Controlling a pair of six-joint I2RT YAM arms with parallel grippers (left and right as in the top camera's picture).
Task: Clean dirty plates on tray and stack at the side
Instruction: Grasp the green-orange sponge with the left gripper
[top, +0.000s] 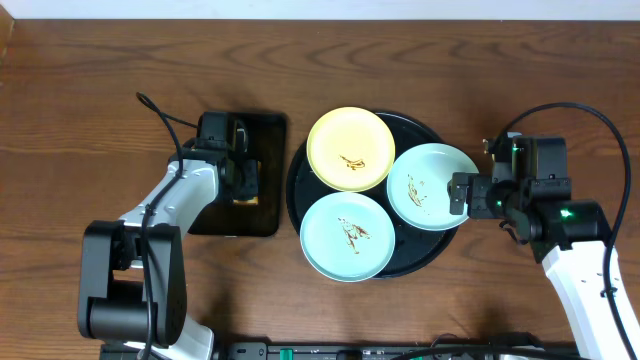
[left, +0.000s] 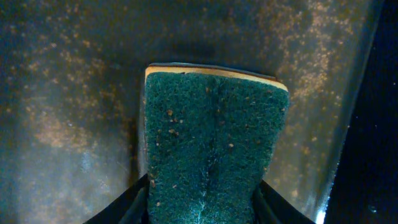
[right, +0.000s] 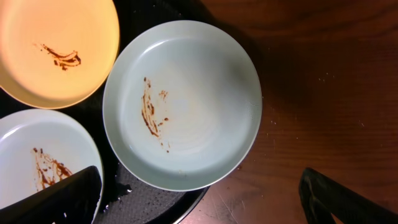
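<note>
Three smeared plates lie on the round black tray (top: 296, 190): a pale yellow plate (top: 350, 148) at the back, a mint plate (top: 347, 236) at the front and a mint plate (top: 430, 186) at the right, overhanging the rim. My right gripper (top: 458, 193) is open and empty just right of that plate. In the right wrist view its fingers (right: 199, 205) straddle the near edge of the right mint plate (right: 182, 102), beside the yellow plate (right: 56, 50), the other mint plate (right: 31, 155) and the tray (right: 149, 202). My left gripper (top: 245, 182) is part open around a green sponge (left: 211, 137).
A smaller rectangular black tray (top: 262, 130) lies left of the round tray; the sponge rests on its surface (left: 74, 93). Dark-brown wood tabletop (top: 520, 80) lies around both trays and shows right of the plate in the right wrist view (right: 323, 81).
</note>
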